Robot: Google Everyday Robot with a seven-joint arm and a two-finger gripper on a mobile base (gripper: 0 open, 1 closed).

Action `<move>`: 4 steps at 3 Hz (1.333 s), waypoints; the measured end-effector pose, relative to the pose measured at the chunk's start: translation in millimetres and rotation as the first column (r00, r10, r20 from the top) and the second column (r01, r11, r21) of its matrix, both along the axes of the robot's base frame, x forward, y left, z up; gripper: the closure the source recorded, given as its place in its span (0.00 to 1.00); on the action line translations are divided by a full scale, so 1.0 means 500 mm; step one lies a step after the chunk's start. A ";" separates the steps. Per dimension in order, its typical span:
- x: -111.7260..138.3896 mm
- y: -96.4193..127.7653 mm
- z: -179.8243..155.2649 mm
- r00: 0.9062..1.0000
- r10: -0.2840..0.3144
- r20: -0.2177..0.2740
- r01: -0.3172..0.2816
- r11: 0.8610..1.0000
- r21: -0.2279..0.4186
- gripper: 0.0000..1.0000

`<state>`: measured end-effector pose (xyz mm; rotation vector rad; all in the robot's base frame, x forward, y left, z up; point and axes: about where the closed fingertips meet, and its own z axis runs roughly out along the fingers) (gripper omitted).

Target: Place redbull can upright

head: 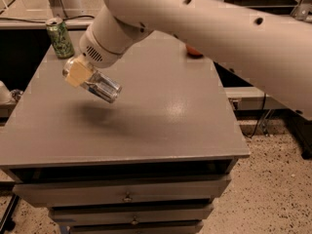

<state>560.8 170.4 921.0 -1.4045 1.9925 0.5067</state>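
My gripper [84, 75] hangs over the left half of the grey cabinet top [146, 116], at the end of the big white arm [209, 28] that crosses the frame from the upper right. It is shut on the redbull can [103, 87], a slim silver can with blue panels. The can is held tilted, its shiny end pointing down and to the right, clear above the surface with its shadow below it. One tan finger pad [78, 73] covers the can's upper left end.
A green patterned can [60, 37] stands upright at the back left corner. A small orange object [194, 51] peeks out behind the arm at the back right. The cabinet has drawers [126, 191] below; speckled floor lies to the right.
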 end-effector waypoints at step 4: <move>0.014 -0.044 -0.009 1.000 -0.010 0.030 -0.004 0.902 0.431 1.00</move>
